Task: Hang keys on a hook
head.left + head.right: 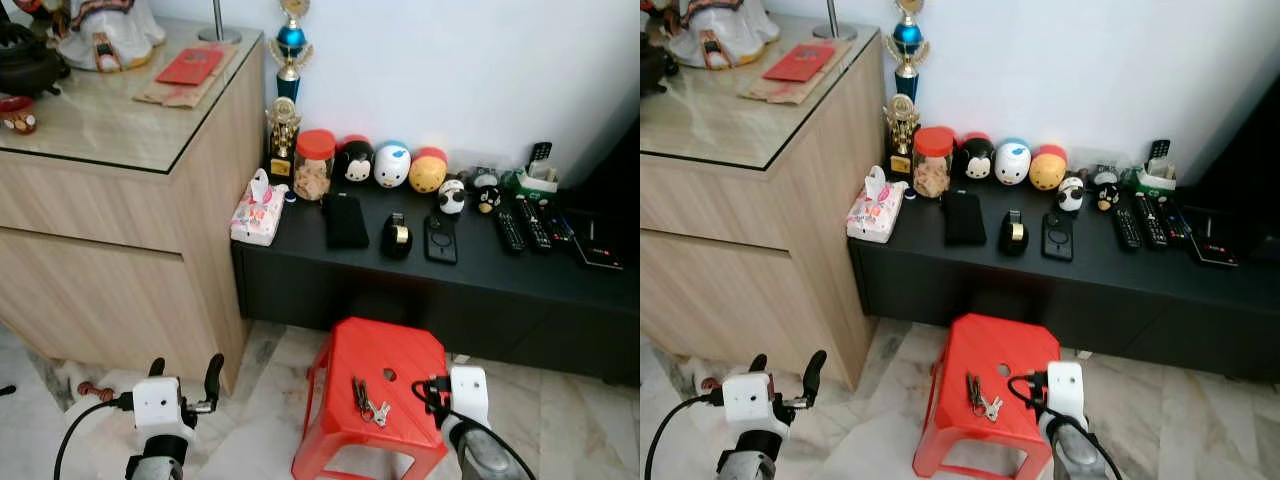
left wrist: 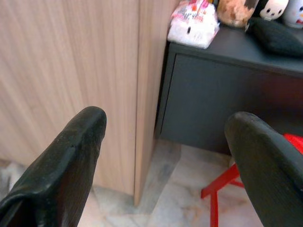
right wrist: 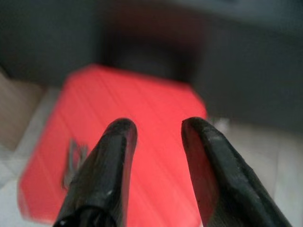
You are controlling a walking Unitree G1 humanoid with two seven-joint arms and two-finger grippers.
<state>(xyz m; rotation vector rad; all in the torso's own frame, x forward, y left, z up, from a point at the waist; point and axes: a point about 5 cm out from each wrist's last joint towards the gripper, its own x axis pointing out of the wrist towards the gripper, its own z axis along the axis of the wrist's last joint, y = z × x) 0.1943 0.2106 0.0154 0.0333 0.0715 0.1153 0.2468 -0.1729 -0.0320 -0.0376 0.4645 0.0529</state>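
A small bunch of keys [image 1: 370,405] lies flat on top of a red plastic stool [image 1: 345,435], near its middle hole. My right gripper [image 1: 432,390] hovers over the stool's right edge, just right of the keys, open with nothing between its fingers. The right wrist view looks down on the stool [image 3: 137,123], with the keys [image 3: 73,161] a blur off to one side of the fingers [image 3: 113,156]. My left gripper [image 1: 185,372] stands open low over the floor, left of the stool and beside the wooden cabinet [image 1: 120,270]. Its fingers [image 2: 71,156] hold nothing.
A low black console [image 1: 450,290] runs along the white wall behind the stool. It carries a tissue pack [image 1: 257,212], a red-lidded jar [image 1: 314,165], round toys, a phone and remotes. The glass-topped cabinet stands at the left. Marble floor [image 1: 580,420] lies around the stool.
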